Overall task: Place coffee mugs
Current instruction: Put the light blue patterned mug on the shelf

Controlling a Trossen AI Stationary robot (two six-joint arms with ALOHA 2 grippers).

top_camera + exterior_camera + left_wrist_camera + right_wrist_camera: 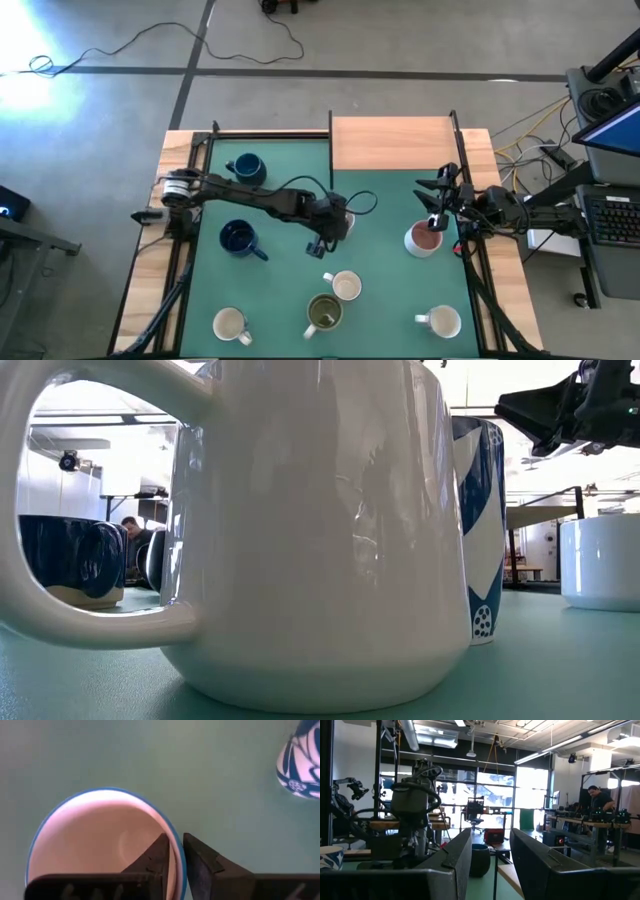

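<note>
Pinching rim of white ceramic mug with blue edge (100,845): left gripper (172,851), one finger inside cup, one outside, closed on wall, at centre of green surface (385,300). Right gripper (437,207) hovers, fingers apart, holding nothing, just above white mug with reddish-pink inside (424,240), right of held mug. Two navy mugs (246,168) lie left of held mug; olive green mug (323,313) and cream mugs (345,287) nearer front edge.
</note>
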